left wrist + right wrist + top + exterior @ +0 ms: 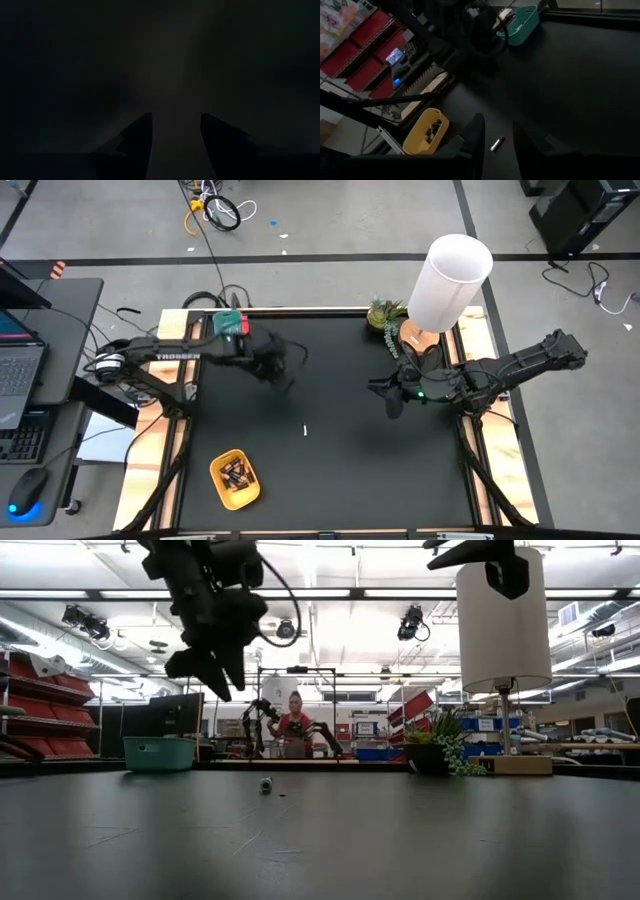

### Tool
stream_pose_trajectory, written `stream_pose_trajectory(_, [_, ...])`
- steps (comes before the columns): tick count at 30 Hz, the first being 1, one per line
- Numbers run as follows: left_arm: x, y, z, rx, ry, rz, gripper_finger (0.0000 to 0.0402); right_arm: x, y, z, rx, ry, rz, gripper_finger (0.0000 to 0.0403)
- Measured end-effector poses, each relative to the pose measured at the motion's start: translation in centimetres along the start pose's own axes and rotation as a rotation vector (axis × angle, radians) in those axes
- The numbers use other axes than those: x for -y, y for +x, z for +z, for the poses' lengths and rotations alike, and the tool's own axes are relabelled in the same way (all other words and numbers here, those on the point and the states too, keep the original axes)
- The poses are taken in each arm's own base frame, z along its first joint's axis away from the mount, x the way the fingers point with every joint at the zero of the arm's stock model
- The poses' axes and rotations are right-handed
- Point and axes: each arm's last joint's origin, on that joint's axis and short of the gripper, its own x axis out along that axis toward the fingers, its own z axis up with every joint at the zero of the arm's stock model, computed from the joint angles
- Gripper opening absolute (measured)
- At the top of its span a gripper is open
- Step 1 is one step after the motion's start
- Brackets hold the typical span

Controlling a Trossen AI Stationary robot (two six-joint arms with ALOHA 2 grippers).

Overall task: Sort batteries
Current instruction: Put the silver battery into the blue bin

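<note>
One pale battery (pixel 306 430) lies alone on its side mid-table on the black mat, also seen in the low view (pixel 266 783) and the right wrist view (pixel 497 144). Several dark batteries lie in the yellow oval tray (pixel 218 485) at the near left. The teal tray (pixel 230 323) stands at the far left. My left gripper (pixel 282 368) hangs above the mat near the teal tray, open (pixel 176 145) with nothing between its fingers. My right gripper (pixel 393 402) stays raised at the right, open (pixel 499 137), apart from the lone battery.
A white lamp (pixel 450 280) and a small potted plant (pixel 385 315) stand at the far right corner. Wooden frame rails (pixel 170 450) run along both table sides. A person (pixel 295 730) sits in the room beyond the far edge.
</note>
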Motion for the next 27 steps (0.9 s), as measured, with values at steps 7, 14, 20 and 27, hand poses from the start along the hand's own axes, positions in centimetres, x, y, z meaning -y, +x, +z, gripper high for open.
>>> stream_pose_trajectory(7, [3.2,2.0,-3.0,-0.014,-0.137,-0.162,0.0183,0.0,-0.1,-0.2,-0.010,0.005,0.000,0.0087])
stream_pose_trajectory(14, [6.8,2.1,-6.1,0.091,-0.265,-0.172,0.0183,0.7,0.3,0.2,-0.036,-0.056,-0.033,0.0087])
stream_pose_trajectory(20, [8.9,3.6,-8.1,0.151,-0.455,-0.171,0.0183,1.1,0.6,0.2,-0.162,-0.178,0.033,0.0087])
stream_pose_trajectory(27, [11.1,6.5,-8.9,0.121,-0.605,-0.112,0.0169,1.5,0.3,-0.8,-0.349,-0.334,0.109,0.0087])
